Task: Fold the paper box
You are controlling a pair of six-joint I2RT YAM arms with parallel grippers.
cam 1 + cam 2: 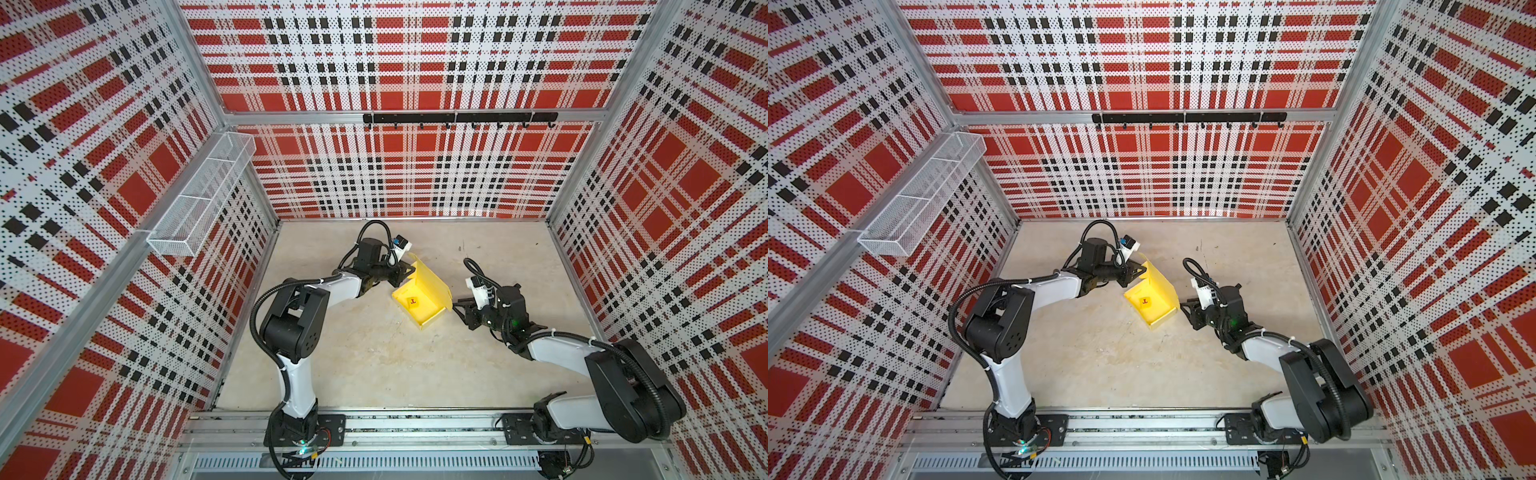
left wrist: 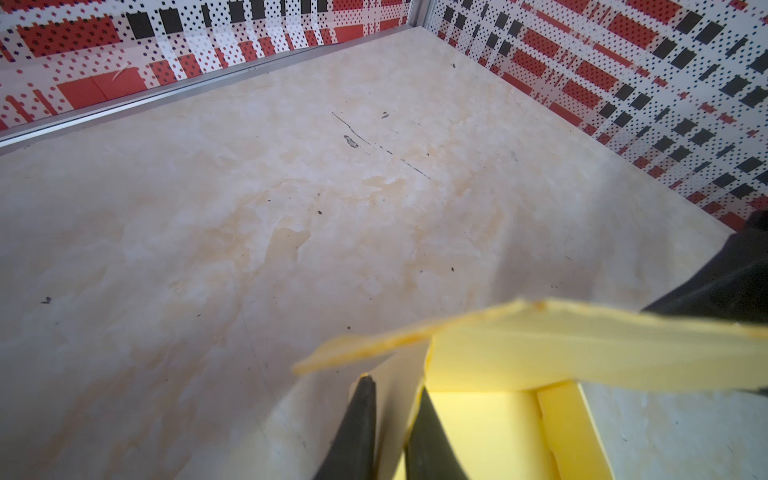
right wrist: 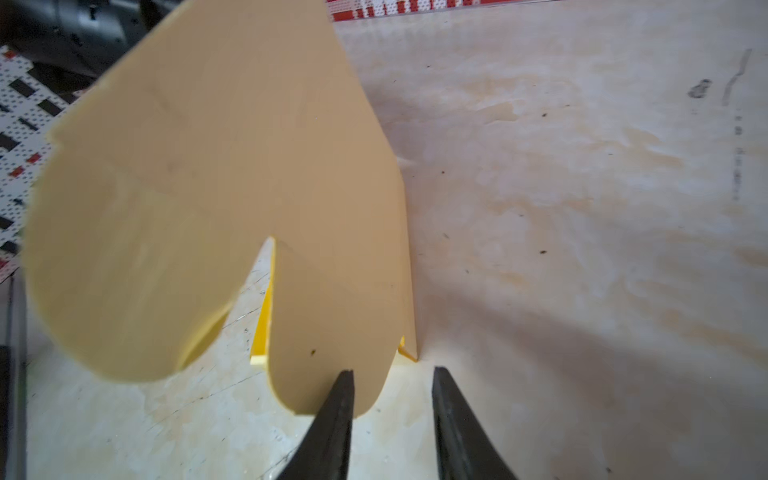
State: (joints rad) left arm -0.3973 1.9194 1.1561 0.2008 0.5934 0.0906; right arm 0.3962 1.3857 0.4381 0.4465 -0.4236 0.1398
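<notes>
Paper box point(image 1: 430, 309): frame centre, walls up, lid flap raised, lettered cube point(image 1: 412, 301) inside.
Left gripper point(image 2: 395, 415): clamped on the box's upper-left wall edge.
Right gripper point(image 3: 392, 382): parted, empty, just beside the right flap edge.
Table point(image 1: 374, 357): wide stretch below the box.

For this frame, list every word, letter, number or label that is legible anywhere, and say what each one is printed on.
"T": a single red letter on the top face of the small yellow cube, which lies inside the paper box. It shows in both top views but is tiny, so the reading is tentative.
Nothing else is readable. The plaid walls carry only pattern.
</notes>
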